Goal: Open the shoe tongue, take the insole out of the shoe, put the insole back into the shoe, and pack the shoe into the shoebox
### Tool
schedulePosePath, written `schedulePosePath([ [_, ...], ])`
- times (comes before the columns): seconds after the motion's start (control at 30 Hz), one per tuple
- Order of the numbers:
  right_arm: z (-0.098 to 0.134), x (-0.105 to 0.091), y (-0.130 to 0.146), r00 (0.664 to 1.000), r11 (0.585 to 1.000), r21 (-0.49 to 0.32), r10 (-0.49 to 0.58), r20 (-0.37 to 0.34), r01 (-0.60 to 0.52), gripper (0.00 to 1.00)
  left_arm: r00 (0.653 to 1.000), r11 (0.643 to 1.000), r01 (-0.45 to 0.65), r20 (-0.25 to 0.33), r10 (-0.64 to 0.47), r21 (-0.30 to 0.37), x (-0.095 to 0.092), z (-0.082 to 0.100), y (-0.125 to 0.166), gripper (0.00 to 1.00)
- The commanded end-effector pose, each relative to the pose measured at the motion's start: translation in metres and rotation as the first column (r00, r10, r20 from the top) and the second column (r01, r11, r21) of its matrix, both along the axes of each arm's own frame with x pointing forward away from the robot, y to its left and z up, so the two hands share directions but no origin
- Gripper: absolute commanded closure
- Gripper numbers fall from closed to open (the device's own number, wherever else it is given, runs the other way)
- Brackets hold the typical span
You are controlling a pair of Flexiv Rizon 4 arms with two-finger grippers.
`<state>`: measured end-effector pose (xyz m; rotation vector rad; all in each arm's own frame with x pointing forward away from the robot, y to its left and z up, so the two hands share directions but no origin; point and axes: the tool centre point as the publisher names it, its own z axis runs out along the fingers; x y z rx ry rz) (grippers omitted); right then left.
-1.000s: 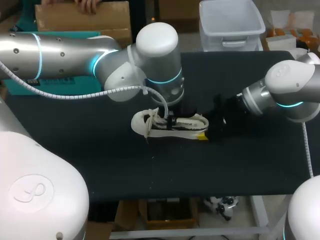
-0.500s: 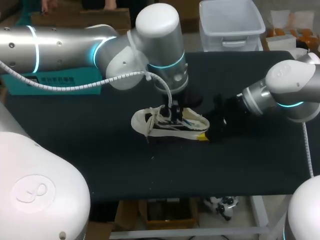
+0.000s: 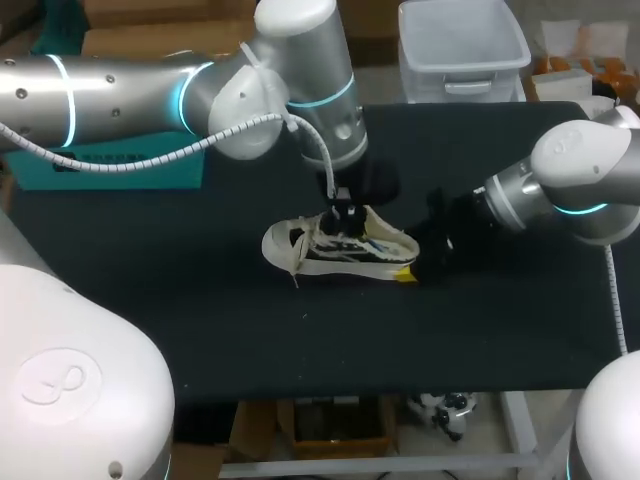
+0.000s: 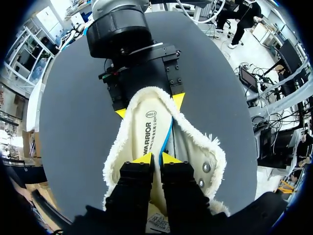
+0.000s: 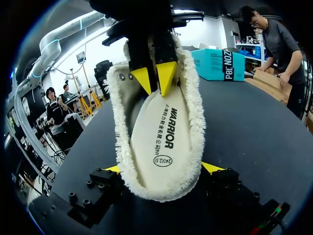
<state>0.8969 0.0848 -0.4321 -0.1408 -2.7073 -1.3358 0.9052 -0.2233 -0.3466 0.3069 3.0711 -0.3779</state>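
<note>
Table (image 3: pixel 200 320): black matte top, white frame along front edge.

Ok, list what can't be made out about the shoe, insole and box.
shoebox: head view, the left arm covers its top; lid state unknown.
insole front end: left wrist view, hidden behind the left gripper.
shoe toe: both wrist views, the left gripper blocks it.

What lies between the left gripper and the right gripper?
The shoe, its insole showing; the right gripper holds its heel, the left gripper pinches the insole. Both wrist views show this.
</note>
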Motion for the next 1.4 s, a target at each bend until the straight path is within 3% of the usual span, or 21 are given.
schedulePosePath([
  [0.03, -0.010, -0.002, 0.005, 1.000, 1.000, 0.002, 0.001, -0.002, -0.001, 1.00, 0.998, 1.000, 0.020, -0.052, -0.021, -0.023, 0.006, 0.000, -0.007, 1.00],
  [0.27, -0.010, -0.002, 0.005, 1.000, 1.000, 0.002, 0.001, -0.002, -0.001, 1.00, 0.990, 0.997, 0.036, -0.137, -0.045, -0.067, 0.005, 0.000, -0.008, 1.00],
  [0.5, -0.010, -0.002, 0.005, 1.000, 1.000, 0.002, 0.001, -0.002, -0.001, 1.00, 0.992, 0.997, 0.044, -0.112, -0.052, -0.068, 0.000, 0.006, -0.007, 1.00],
  [0.63, -0.010, -0.002, 0.005, 1.000, 1.000, 0.002, 0.001, -0.002, -0.001, 1.00, 0.998, 0.999, 0.047, -0.027, -0.048, -0.015, -0.012, 0.005, -0.005, 1.00],
  [0.77, -0.010, -0.002, 0.005, 1.000, 1.000, 0.002, 0.001, -0.002, -0.001, 1.00, 0.999, 0.998, 0.042, -0.011, -0.042, 0.054, -0.016, 0.004, -0.004, 1.00],
  [0.97, -0.010, -0.002, 0.005, 1.000, 1.000, 0.002, 0.001, -0.002, -0.001, 1.00, 0.999, 0.994, 0.044, 0.008, -0.045, 0.103, -0.023, -0.002, 0.007, 1.00],
  [1.2, -0.010, -0.002, 0.005, 1.000, 1.000, 0.002, 0.001, -0.002, -0.001, 1.00, 0.999, 0.985, 0.051, -0.019, -0.049, 0.163, -0.021, -0.012, 0.017, 1.00],
  [1.4, -0.010, -0.002, 0.005, 1.000, 1.000, 0.002, 0.001, -0.002, -0.001, 1.00, 0.994, 0.974, 0.077, -0.090, -0.059, 0.211, -0.014, -0.024, 0.021, 1.00],
])
